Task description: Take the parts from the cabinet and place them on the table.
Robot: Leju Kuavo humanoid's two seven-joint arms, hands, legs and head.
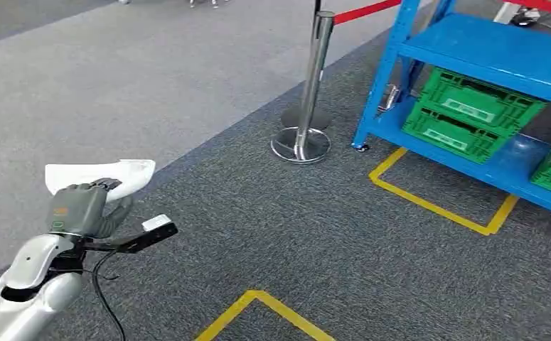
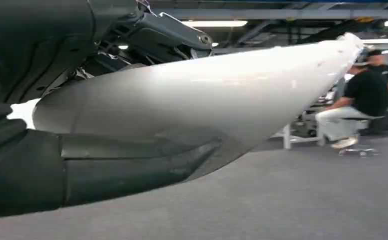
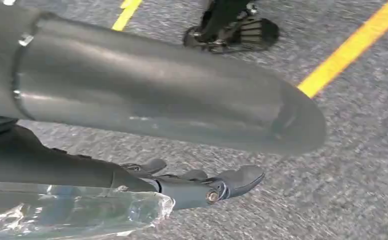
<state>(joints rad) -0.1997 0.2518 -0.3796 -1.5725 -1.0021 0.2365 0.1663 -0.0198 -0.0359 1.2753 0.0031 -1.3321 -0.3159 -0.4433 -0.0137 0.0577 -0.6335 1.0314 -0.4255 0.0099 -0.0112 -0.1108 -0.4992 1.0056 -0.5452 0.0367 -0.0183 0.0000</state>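
Part, white, stiff and seemingly light, is sitting in my left hand, fingers wrapping its end; right hand is open against clear plastic.

The silver left arm comes in from the near left corner of the head view, forearm angled up and away, with a black camera bracket jutting to the right of the wrist. The left hand is raised in front of it, back of the hand toward the camera, its grey fingers curled over the top of a white part that it holds. In the right wrist view, the right hand has its dark fingers extended, lying against a clear plastic bag.
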